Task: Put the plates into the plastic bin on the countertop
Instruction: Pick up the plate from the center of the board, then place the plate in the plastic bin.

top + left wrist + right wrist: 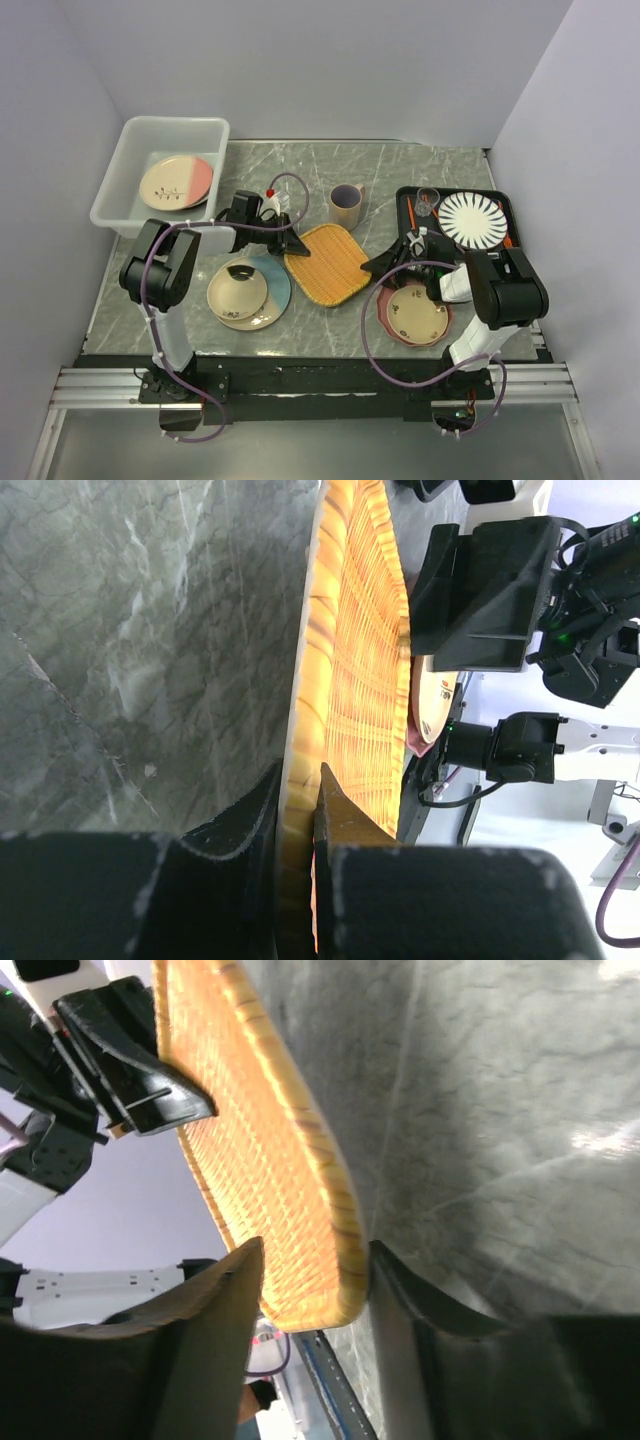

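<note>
Looking over the arms, I see both claws at the woven mat (325, 262) in the middle of the counter (400, 165). The left claw (300, 780) has hold of the mat's left rim. Its two fingers (255, 810) are pressed close, with only the thickness of the wicker edge between them. The right claw (315, 1260) is at the mat's right corner, and its jaws stand apart on either side of the rim. One dark finger (215, 1340) lies over the weave and the other is just outside the edge, so the corner sits between them without being pinched. I cannot tell whether the mat is flat on the counter or raised a little.

The bin (110, 205) is well off to the mat's upper left, and one cream-and-pink plate (177, 182) lies flat in it. Just left of the mat is a stack (245, 292) of plates, light blue under cream. Near the mat's lower right corner a pink plate (385, 308) carries a small floral plate (415, 312).

A mug (346, 206) stands just above the mat. To the mat's right, past the right claw, a striped plate (473, 220) lies on a black tray (405, 195).
</note>
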Tool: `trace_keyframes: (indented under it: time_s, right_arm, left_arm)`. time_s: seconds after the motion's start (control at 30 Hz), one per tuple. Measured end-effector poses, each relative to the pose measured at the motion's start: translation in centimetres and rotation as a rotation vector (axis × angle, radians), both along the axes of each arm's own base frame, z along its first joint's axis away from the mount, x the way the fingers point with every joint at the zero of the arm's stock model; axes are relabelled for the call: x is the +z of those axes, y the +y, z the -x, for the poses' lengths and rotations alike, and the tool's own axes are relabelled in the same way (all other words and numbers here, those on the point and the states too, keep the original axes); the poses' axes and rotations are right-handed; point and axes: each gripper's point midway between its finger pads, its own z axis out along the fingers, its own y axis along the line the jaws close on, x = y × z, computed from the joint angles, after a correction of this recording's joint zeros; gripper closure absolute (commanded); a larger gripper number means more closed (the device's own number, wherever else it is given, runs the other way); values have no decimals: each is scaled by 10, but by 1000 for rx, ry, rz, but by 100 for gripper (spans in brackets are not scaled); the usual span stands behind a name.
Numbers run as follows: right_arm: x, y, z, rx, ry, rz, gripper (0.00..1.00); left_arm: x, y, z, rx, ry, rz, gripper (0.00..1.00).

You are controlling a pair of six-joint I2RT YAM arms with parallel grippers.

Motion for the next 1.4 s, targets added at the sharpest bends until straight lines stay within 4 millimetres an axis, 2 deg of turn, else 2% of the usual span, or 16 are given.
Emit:
trace_keyframes:
  time_s: [0.17,0.43,0.67,0.93,1.27,1.4]
  right_arm:
    - [11,1,-1,9,-43,-3,21]
    - [18,-1,-4,3,-88,28,7]
    - [20,-2,-5,0,-106,42,4]
    - [20,-4,-6,-9,-110,57,3]
    - [20,-6,-5,-16,-117,81,0]
    - [19,-9,-5,-26,-122,106,0]
  left_arm:
    - [5,1,0,6,-16,1,99]
    - [15,7,-1,29,-45,9,99]
    - [18,16,-5,62,-50,3,99]
    - [49,25,-9,88,-123,27,99]
    - [65,62,-22,197,-155,18,99]
    - [76,68,-25,225,-179,22,99]
